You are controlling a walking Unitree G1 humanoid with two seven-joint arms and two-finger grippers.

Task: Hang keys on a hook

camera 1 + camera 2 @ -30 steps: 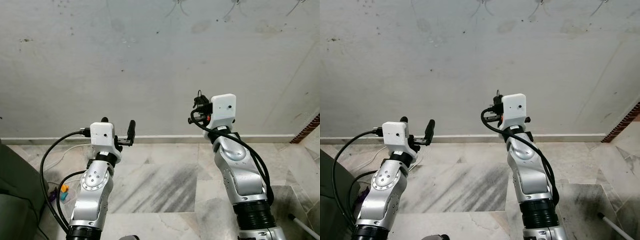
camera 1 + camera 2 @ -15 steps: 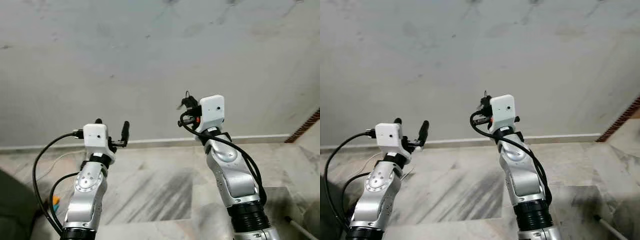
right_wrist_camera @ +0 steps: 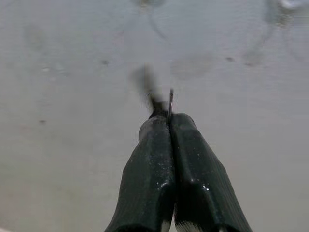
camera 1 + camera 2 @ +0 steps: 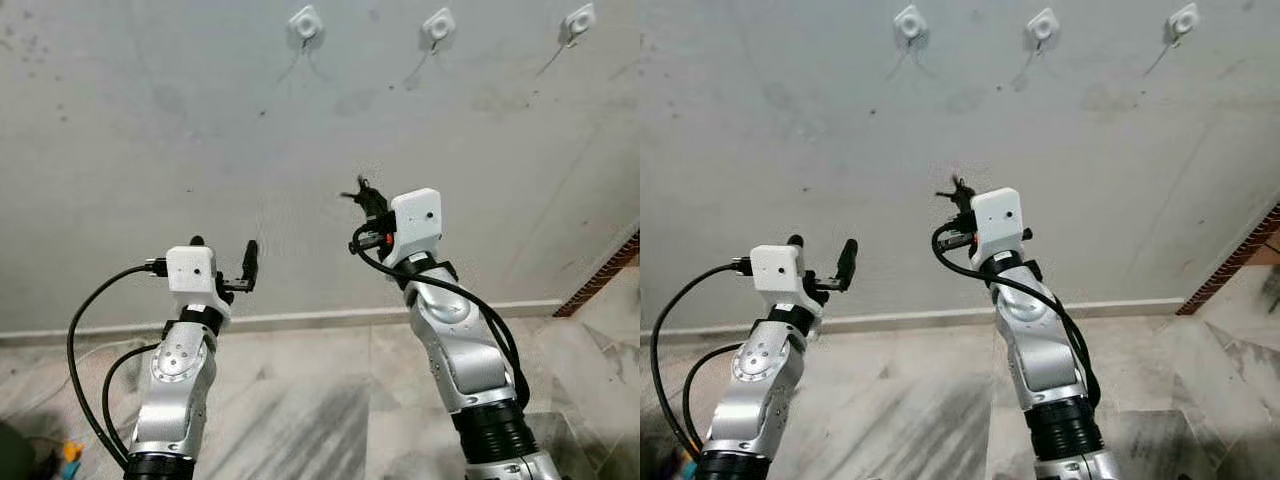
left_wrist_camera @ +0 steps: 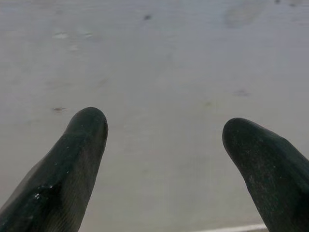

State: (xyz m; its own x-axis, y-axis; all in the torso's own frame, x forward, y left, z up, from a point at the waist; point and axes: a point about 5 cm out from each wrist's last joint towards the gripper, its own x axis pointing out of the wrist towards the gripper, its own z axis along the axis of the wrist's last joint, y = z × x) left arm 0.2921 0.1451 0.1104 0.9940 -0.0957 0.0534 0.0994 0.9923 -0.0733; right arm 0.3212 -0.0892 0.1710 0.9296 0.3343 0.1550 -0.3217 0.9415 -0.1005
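Three white hooks are fixed high on the grey wall: the left hook (image 4: 305,22), the middle hook (image 4: 438,24) and the right hook (image 4: 578,20). My right gripper (image 4: 362,196) is raised toward the wall, below and between the left and middle hooks, well short of them. It is shut on the keys (image 3: 161,102), whose thin dark metal tip pokes out past the fingertips (image 3: 157,126). My left gripper (image 4: 224,250) is held lower at the left, open with nothing between its fingers (image 5: 82,140).
The wall (image 4: 150,120) stands close ahead, with a white baseboard (image 4: 300,318) and a marble floor (image 4: 300,400) below. A brick edge (image 4: 605,275) rises at the far right. A small orange and teal object (image 4: 70,452) lies on the floor at the lower left.
The camera has tilted up, so the three hooks have come into view. My right gripper has risen a little toward the wall with the keys. The left gripper stays open.
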